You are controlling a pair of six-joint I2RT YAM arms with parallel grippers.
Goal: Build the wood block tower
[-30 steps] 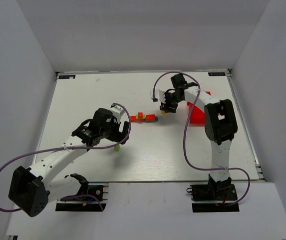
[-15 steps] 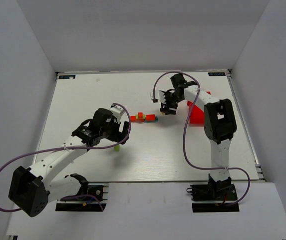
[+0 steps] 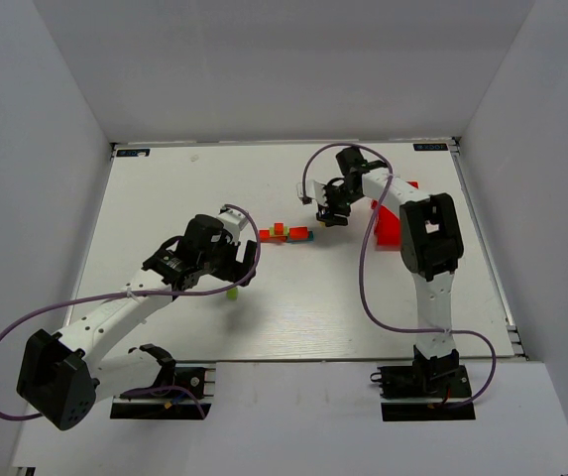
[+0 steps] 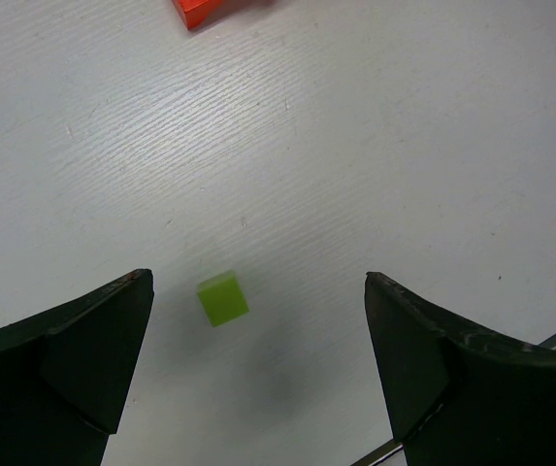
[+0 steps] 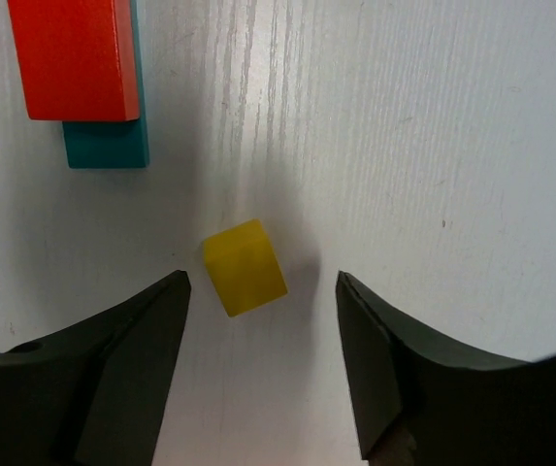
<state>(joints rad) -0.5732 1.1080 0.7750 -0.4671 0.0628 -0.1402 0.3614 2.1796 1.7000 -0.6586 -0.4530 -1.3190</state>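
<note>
Cube (image 5: 245,267), yellow, is lying on the table (image 5: 433,116) at 5 o'clock from the red bar (image 5: 76,58) of the tower (image 3: 285,234), inside the wide-spread right gripper (image 5: 260,291); likely light, rigid and slick, it is asking for a centred pinch across opposite flat faces.

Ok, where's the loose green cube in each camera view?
Top: green cube left of centre, below-left of the red bar.
Left wrist: lower centre, between the open jaws.
Right wrist: not in it.
Shared landmark: the tower, its left red bar at the left wrist's top edge and its right one at the right wrist's top left.
</note>
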